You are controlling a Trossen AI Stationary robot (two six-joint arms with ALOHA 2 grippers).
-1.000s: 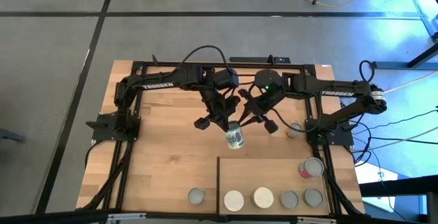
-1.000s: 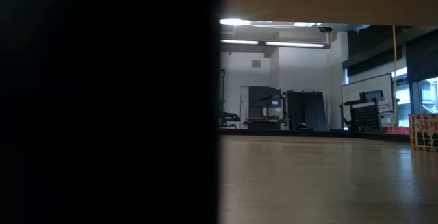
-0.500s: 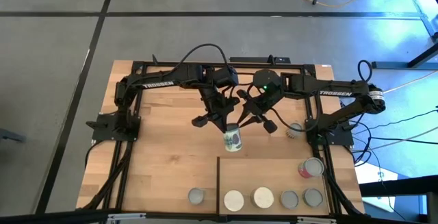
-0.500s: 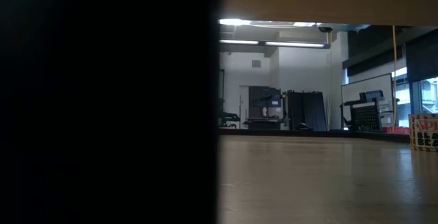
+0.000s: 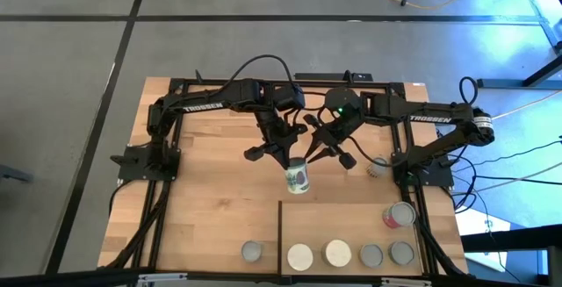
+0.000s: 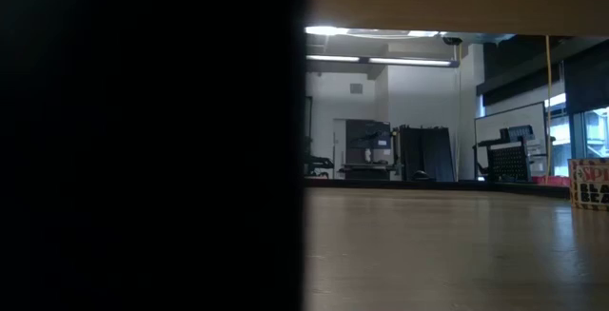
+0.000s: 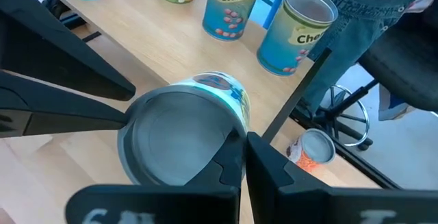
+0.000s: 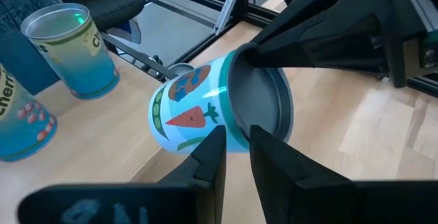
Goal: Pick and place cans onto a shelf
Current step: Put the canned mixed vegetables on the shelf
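Gripping one can [image 5: 298,178] from opposite sides, left gripper [image 5: 287,160] and right gripper [image 5: 309,157] fingers clamp its rim.

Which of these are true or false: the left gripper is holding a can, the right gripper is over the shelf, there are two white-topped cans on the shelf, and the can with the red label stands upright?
The left gripper is holding a can: true, it grips the can above the table's middle.
The right gripper is over the shelf: false, it sits beside the held can, short of the shelf.
Two white-topped cans stand on the shelf: true.
The red-labelled can stands upright: false, it lies tipped on the shelf.
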